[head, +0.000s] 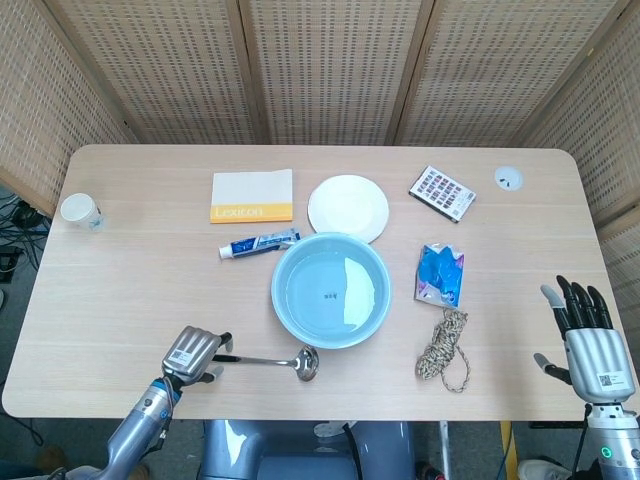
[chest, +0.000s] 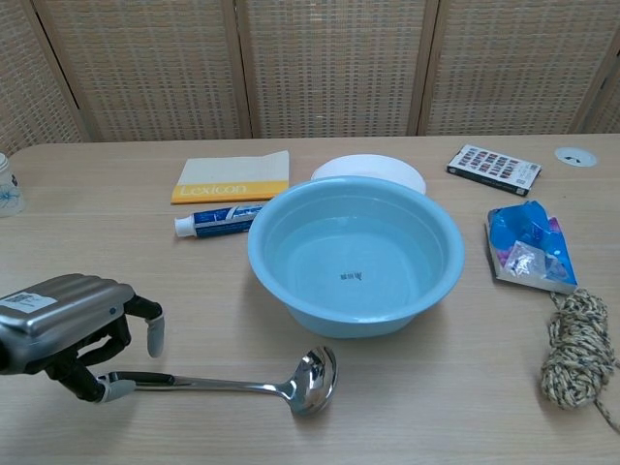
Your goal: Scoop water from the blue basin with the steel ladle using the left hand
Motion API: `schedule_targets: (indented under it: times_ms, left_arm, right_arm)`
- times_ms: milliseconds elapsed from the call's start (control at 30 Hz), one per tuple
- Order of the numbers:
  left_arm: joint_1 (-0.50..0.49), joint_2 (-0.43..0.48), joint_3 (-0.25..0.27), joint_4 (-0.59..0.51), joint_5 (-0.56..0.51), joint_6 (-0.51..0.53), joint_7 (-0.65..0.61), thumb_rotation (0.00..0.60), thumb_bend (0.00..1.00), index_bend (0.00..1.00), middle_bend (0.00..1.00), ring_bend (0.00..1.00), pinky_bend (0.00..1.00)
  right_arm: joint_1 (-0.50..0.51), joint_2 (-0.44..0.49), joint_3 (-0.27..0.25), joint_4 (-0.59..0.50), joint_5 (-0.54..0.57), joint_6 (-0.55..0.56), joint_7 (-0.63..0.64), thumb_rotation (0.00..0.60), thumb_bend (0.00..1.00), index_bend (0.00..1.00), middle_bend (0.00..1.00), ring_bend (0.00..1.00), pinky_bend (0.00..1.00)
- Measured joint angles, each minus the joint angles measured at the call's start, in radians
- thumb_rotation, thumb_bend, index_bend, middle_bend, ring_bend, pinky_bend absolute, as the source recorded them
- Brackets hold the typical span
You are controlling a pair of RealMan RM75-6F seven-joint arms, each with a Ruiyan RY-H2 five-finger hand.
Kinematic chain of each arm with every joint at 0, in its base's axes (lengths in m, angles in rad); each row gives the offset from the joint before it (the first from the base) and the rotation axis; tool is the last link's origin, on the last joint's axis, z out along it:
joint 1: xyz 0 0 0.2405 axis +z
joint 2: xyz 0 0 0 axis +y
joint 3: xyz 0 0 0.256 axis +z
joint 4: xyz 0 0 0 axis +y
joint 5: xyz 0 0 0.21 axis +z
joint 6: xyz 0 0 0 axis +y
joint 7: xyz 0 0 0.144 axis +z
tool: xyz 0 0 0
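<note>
The steel ladle (head: 268, 360) lies flat on the table in front of the blue basin (head: 277, 296), its bowl pointing right. Water fills the basin (chest: 291, 291), and the ladle (chest: 232, 385) rests just short of it. My left hand (head: 193, 352) is over the end of the ladle's handle, which it hides. In the chest view the left hand (chest: 68, 325) has its fingers curved down around the handle end, a thumb tip beside the shaft, and I see no firm grip. My right hand (head: 588, 338) stays at the table's right edge, fingers spread, holding nothing.
Behind the basin are a toothpaste tube (head: 258, 243), a yellow-and-white booklet (head: 252, 195) and a white plate (head: 347, 207). To the right lie a blue packet (head: 440, 273), a coil of rope (head: 443, 347) and a patterned card (head: 441, 192). A cup (head: 79, 211) stands far left.
</note>
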Motion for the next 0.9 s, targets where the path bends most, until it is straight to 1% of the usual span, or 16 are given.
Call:
schedule_targets:
  times_ms: [133, 367, 900]
  left_arm:
    - [-0.007, -0.02, 0.006, 0.024, -0.018, -0.003, 0.008, 0.6, 0.36, 0.49, 0.91, 1.0, 1.0]
    - [-0.017, -0.047, 0.02, 0.052, -0.029, 0.0, 0.009, 0.6, 0.36, 0.49, 0.9, 1.0, 1.0]
    - [-0.037, -0.106, 0.02, 0.121, -0.057, -0.003, -0.007, 0.6, 0.36, 0.47, 0.91, 1.0, 1.0]
  right_arm:
    - [0.002, 0.003, 0.0, 0.001, 0.003, -0.004, 0.01, 0.6, 0.0, 0.0, 0.0, 0.0, 0.0]
    - [0.002, 0.005, -0.001, 0.001, 0.005, -0.007, 0.014, 0.6, 0.0, 0.0, 0.0, 0.0, 0.0]
    - [0.005, 0.009, 0.0, 0.001, 0.014, -0.018, 0.025, 0.6, 0.0, 0.0, 0.0, 0.0, 0.0]
